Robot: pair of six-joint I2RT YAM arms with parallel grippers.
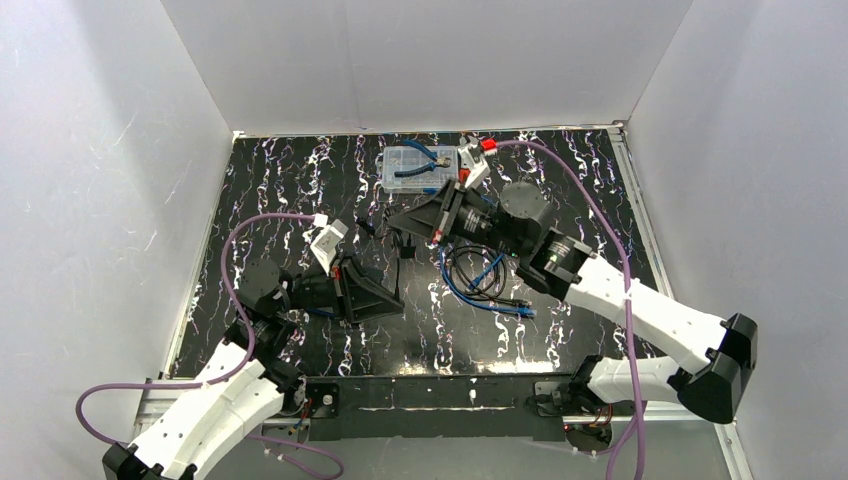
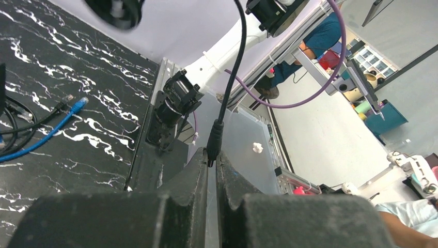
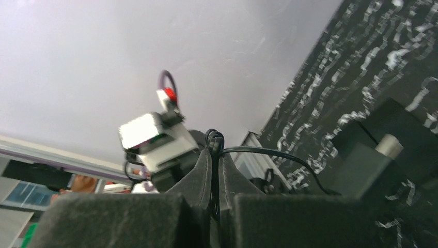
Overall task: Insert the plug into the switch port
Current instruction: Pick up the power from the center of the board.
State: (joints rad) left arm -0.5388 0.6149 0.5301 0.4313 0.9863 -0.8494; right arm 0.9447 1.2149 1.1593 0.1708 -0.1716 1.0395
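My left gripper (image 1: pixel 392 300) is shut on the black plug; in the left wrist view (image 2: pixel 212 156) only the plug's strain relief (image 2: pixel 215 139) sticks out of the fingertips. Its black cable (image 2: pixel 235 57) rises from there. My right gripper (image 1: pixel 396 222) is shut on a bunched loop of the same black cable (image 3: pixel 214 140), held above the table behind the left gripper. A dark flat box (image 3: pixel 379 155) lies at the right of the right wrist view, apart from both grippers. No socket shows on it.
A clear parts box (image 1: pixel 420 168) with blue pliers stands at the back centre. Coiled black and blue cables (image 1: pixel 482 277) lie under the right arm. A blue network cable (image 2: pixel 51 129) lies on the marbled black table (image 1: pixel 290 180). White walls close in three sides.
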